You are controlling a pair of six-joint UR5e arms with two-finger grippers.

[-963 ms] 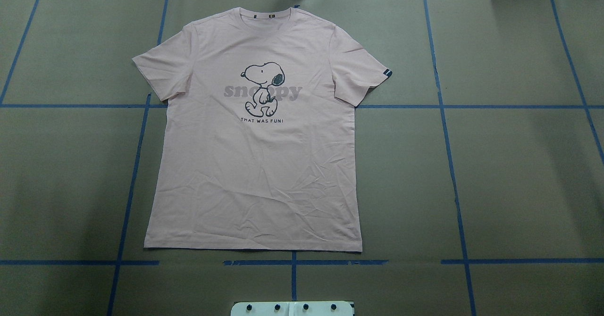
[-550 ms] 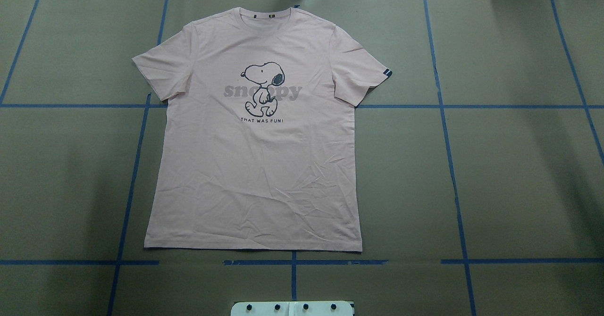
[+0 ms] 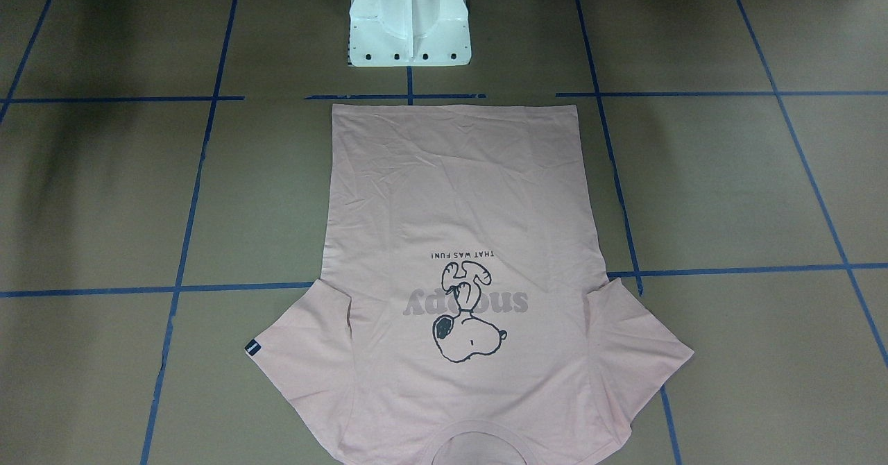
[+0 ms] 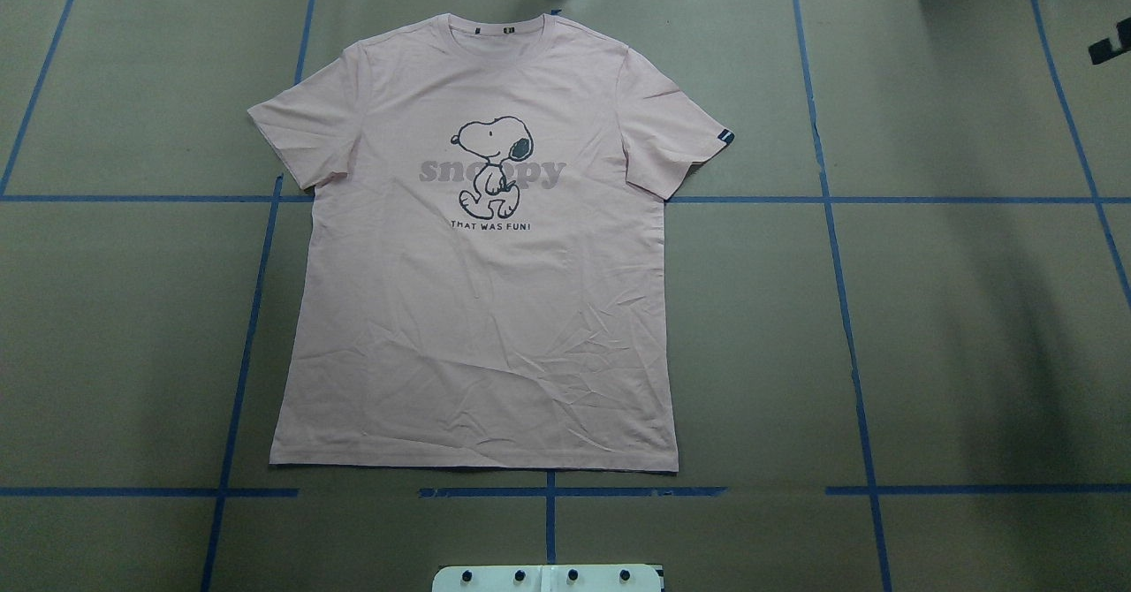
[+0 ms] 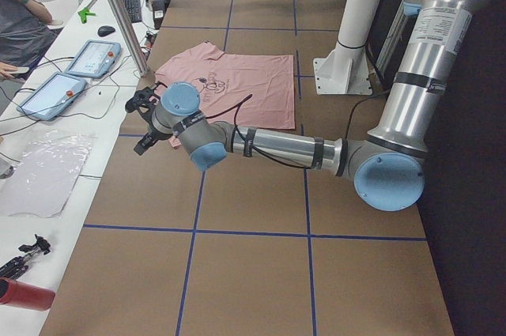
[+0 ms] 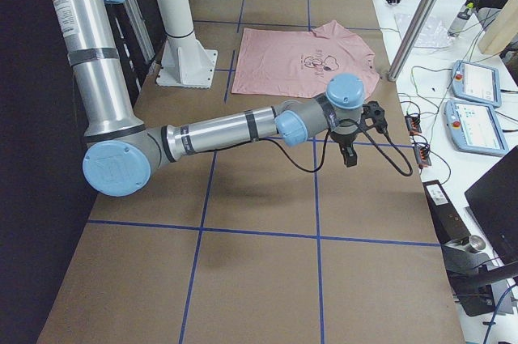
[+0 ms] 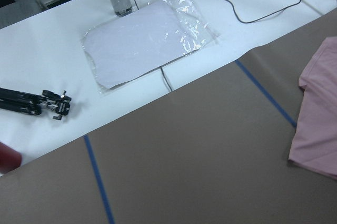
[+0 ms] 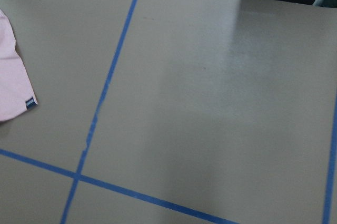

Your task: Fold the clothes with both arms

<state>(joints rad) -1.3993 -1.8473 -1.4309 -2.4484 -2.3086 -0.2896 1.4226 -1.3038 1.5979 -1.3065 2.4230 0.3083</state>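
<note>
The pale pink T-shirt [image 4: 477, 309] lies flat and spread out on the brown table, print side up, with the collar at the far edge and the hem near the robot base. It also shows in the front view [image 3: 458, 194]. My left arm reaches over the table beyond the shirt's left sleeve. Its gripper [image 5: 136, 124] shows only in the left side view, and it is open. My right gripper [image 6: 364, 138] hovers beyond the right sleeve. Only a black sliver [image 4: 1110, 46] of it shows overhead, but it is open. Neither gripper touches the shirt.
The white pedestal base [image 3: 409, 14] stands just behind the hem. Blue tape lines [image 4: 839, 221] grid the table. A white bench along the far edge holds tablets [image 5: 91, 59], cables and a plastic-wrapped sheet [image 7: 147, 39]. A metal post [image 5: 118, 12] rises there. A person [image 5: 20, 20] sits beyond it.
A black part of the right gripper has come into the overhead view at the upper right edge. The shirt has not moved.
</note>
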